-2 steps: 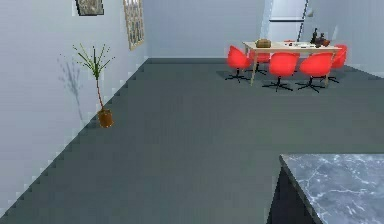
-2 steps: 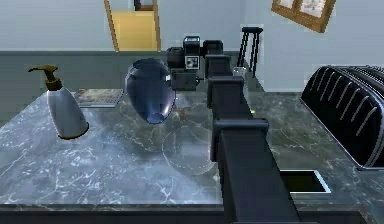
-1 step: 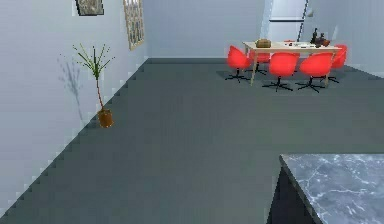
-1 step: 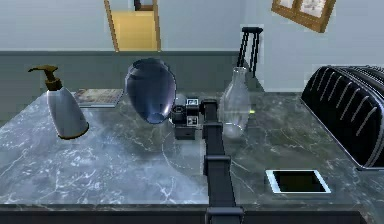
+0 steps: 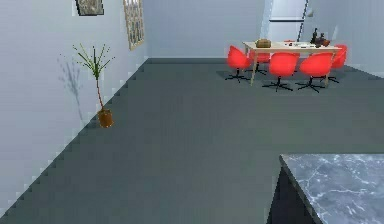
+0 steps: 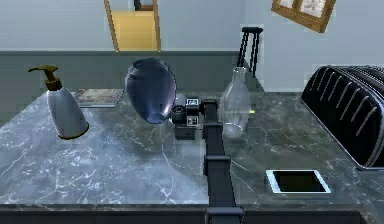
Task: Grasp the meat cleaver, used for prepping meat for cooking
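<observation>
Reaching out over the marble worktop (image 6: 120, 160), the arm (image 6: 214, 165) sets the end effector (image 6: 181, 114) among glassware, so I judge the approach begun and the grasp unconfirmed. At the left stands a pump bottle (image 6: 62, 108), opaque, its contents hidden. Behind it lies a flat grey thing (image 6: 96, 97); whether that is the meat cleaver I cannot tell. Next is a rounded bluish glass vessel (image 6: 150, 88), apparently empty. Then comes the end effector: I cannot tell its fingers' spacing or whether it holds anything. Last is a clear flask (image 6: 237, 102), seemingly empty.
</observation>
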Robot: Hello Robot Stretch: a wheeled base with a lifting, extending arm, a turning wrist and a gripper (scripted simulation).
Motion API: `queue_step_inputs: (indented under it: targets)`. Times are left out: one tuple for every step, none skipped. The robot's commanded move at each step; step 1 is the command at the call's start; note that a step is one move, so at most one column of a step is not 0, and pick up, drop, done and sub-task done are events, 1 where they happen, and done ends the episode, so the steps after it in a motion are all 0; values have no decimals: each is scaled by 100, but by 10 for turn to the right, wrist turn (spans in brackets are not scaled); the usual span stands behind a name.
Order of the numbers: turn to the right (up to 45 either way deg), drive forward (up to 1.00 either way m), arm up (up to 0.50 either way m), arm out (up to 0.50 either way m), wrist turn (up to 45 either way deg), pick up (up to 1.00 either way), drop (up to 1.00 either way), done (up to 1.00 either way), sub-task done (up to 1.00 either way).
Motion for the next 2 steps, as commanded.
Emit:
queue_step_inputs:
  targets:
    - [0, 0, 10, 0, 0, 0, 0, 0, 0]
    - [0, 0, 0, 0, 0, 0, 0, 100, 0]
